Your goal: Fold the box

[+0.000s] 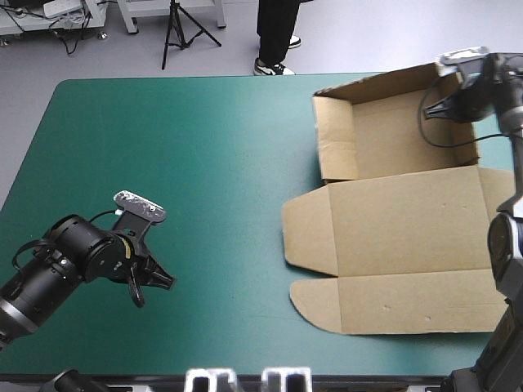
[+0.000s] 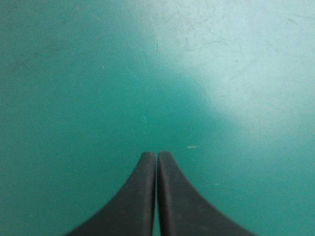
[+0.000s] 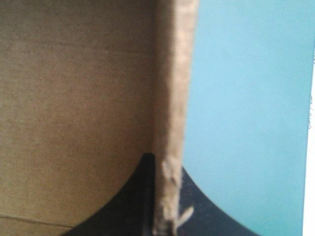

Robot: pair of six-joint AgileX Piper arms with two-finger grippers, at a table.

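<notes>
High view, from above and behind: a table under a teal-green cover (image 1: 196,155); the brown box (image 1: 409,220) lies on the table's right half, partly formed; at the far end it is an open tray with raised walls, and its lid lies flat toward the near edge, with rounded flaps spread out on the lid's left side; the right gripper (image 1: 437,108) sits at the tray's right-hand wall (image 1: 466,139), near the far corner; the left gripper (image 1: 155,283) hangs low over bare cover near the table's near left corner, well apart from the box.

Left wrist view: the left gripper (image 2: 157,155) is clenched with nothing in it; its two black fingers (image 2: 138,196) meet in a single pointed arch with only a hairline seam between them; ahead of and beneath them is only plain teal-green cover (image 2: 78,73), with a paler patch of light off to one side.

Right wrist view: the right gripper (image 3: 164,164) is grasping the box; the raw, slightly frayed edge of one upright wall (image 3: 172,88) runs straight ahead from between the black fingers (image 3: 133,196); on one side of that wall is the brown inside of the box (image 3: 74,98), on the other side bare teal-green cover (image 3: 246,98).
</notes>
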